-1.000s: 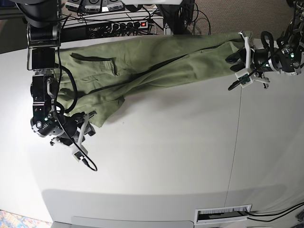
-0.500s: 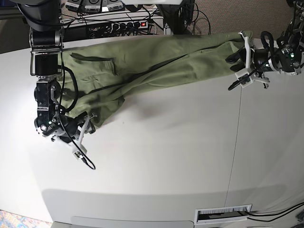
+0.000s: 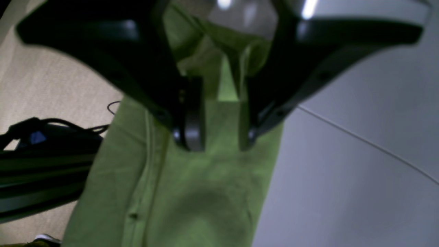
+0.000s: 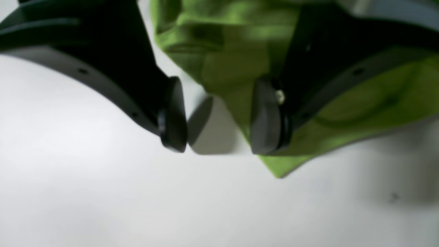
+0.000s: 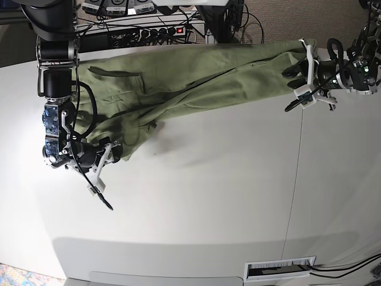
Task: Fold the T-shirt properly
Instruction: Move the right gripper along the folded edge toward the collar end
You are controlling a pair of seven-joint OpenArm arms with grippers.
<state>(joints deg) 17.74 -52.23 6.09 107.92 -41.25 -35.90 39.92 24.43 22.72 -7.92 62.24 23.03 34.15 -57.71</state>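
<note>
The olive-green T-shirt [image 5: 178,77] lies stretched in a long wrinkled band across the far side of the white table [image 5: 208,196]. Its right end is raised off the table, and my left gripper [image 5: 296,83] is partly open at that end. In the left wrist view the cloth [image 3: 205,188] runs up between the two fingers of that gripper [image 3: 219,133]. My right gripper [image 5: 110,152] stands open at the shirt's lower left corner. In the right wrist view that gripper [image 4: 219,127] has bare table in its gap, and the green corner [image 4: 233,51] lies under the right-hand finger [image 4: 267,120].
A power strip with cables [image 5: 161,30] sits behind the table's far edge. A seam [image 5: 297,179] runs down the table's right part, and a slotted vent [image 5: 280,269] lies at the front edge. Black equipment [image 3: 34,164] stands on the carpet beside the table.
My right gripper has moved down and closer to the shirt's lower left corner, staying open. The shirt's right end has stayed still with the left gripper.
</note>
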